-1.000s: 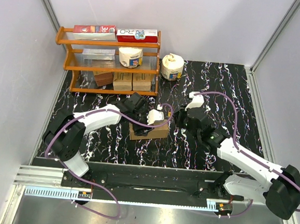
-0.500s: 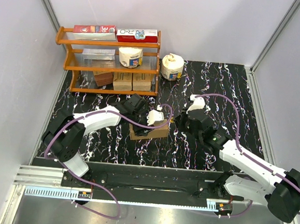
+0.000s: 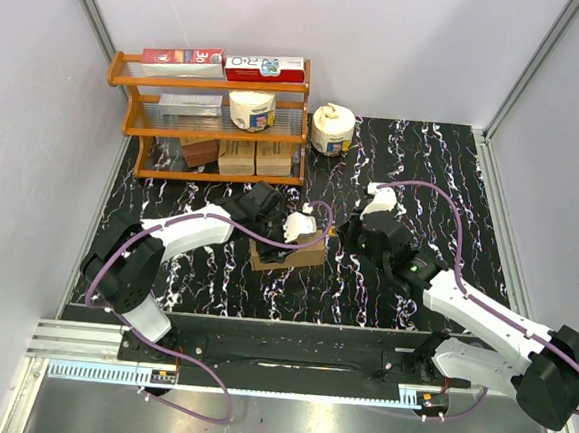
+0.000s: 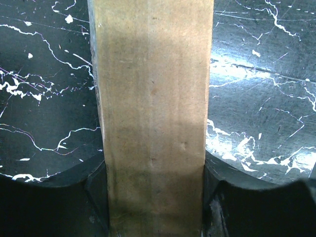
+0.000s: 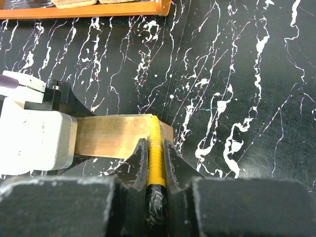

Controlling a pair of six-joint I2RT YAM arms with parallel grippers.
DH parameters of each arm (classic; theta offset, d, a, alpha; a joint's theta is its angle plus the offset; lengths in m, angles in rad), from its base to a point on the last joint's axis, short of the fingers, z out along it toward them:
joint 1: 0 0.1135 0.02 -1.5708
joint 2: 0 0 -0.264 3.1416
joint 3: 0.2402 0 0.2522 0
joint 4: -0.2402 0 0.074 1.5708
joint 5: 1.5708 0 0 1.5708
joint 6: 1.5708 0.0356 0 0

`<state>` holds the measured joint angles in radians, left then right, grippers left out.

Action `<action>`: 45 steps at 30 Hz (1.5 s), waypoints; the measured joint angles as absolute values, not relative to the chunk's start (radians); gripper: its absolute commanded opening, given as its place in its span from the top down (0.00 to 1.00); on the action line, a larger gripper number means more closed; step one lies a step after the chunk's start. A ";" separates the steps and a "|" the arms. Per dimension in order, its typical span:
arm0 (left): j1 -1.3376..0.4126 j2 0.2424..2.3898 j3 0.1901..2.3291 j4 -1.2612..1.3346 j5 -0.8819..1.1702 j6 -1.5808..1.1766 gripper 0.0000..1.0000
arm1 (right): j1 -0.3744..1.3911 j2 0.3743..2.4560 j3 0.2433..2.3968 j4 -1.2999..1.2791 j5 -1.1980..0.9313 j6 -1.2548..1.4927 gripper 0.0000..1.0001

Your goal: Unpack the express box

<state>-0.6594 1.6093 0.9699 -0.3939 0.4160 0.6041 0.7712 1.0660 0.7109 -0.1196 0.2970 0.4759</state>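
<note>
The express box (image 3: 288, 256) is a plain brown carton lying on the black marbled table, left of centre. My left gripper (image 3: 284, 238) is shut across its width; in the left wrist view the box (image 4: 153, 113) fills the gap between the two black fingers (image 4: 96, 185). My right gripper (image 3: 347, 231) is just right of the box and shut on a yellow ridged cutter (image 5: 155, 140). The cutter's tip lies on the box's right end edge (image 5: 160, 126). The box top (image 5: 111, 136) shows beside the left arm's white wrist housing (image 5: 34, 140).
An orange wooden shelf (image 3: 212, 120) stands at the back left with red-and-white cartons (image 3: 266, 67), a white roll and small brown boxes (image 3: 239, 157). Another white roll (image 3: 331, 130) stands on the table right of it. Grey walls enclose the table.
My right gripper has moved a little right and nearer, bringing the yellow cutter up to the box's right end. The left gripper and the box have stayed put.
</note>
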 measured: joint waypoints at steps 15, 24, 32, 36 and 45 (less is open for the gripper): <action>-0.659 1.609 0.970 -0.394 0.416 0.604 0.52 | 0.771 1.071 0.711 -0.088 0.302 0.475 1.00; -0.659 1.609 0.970 -0.394 0.416 0.603 0.52 | 0.771 1.097 0.711 -0.073 0.302 0.475 1.00; -0.659 1.609 0.970 -0.394 0.414 0.595 0.53 | 0.771 1.122 0.711 -0.052 0.302 0.475 1.00; -0.659 1.609 0.970 -0.393 0.407 0.582 0.57 | 0.770 1.131 0.718 -0.054 0.293 0.476 1.00; -0.676 1.614 0.980 -0.406 0.360 0.534 0.65 | 0.751 1.133 0.775 -0.173 0.222 0.490 1.00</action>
